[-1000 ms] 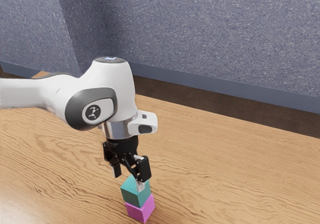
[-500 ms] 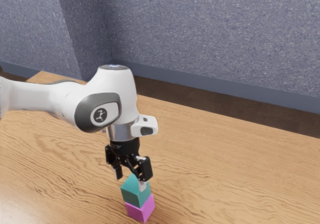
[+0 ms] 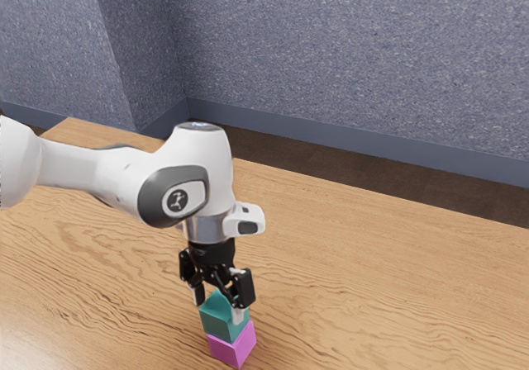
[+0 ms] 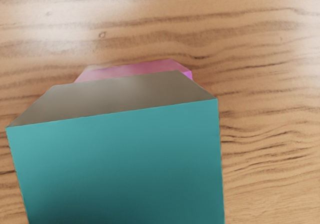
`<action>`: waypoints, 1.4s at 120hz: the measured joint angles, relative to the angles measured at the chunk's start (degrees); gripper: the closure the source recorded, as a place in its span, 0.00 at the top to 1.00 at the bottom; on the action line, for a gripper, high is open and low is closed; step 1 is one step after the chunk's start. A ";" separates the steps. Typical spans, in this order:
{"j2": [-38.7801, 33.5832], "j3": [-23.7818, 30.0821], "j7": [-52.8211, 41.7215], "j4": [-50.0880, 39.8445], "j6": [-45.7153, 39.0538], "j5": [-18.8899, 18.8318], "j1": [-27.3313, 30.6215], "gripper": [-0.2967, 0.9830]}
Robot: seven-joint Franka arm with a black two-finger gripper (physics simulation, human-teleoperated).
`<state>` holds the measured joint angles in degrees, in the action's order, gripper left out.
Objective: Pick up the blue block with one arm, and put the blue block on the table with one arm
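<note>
1. End effector (image 3: 219, 309): open, pointing down at the top of the stack; its two fingers stand apart, their tips level with the upper part of the blue block and not clamped on it.
2. Blue block (image 3: 221, 325): teal in tone, resting on the magenta block (image 3: 233, 348), directly below the end effector. In the wrist view it presents a broad teal face and a grey-brown one, with part of the magenta block visible past its edge.
3. Tabletop (image 3: 372, 287): wood-grained, supporting the magenta block.
4. Arm (image 3: 91, 168): white, entering from the exterior view's left.
</note>
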<state>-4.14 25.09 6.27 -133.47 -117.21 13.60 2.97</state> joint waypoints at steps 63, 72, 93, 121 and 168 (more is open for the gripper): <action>4.14 -0.48 0.14 0.28 -3.14 -1.19 0.49 0.77; 4.56 -0.48 0.15 0.29 -3.49 -1.21 0.66 0.77; 5.77 -0.48 0.21 0.51 -4.43 -1.22 1.00 0.74; 6.10 -0.49 0.45 0.62 -5.27 -1.27 0.61 0.59; 5.64 -4.60 0.67 4.70 -4.78 -5.71 -2.70 0.53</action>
<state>1.49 20.49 6.94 -128.76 -121.99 7.90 0.27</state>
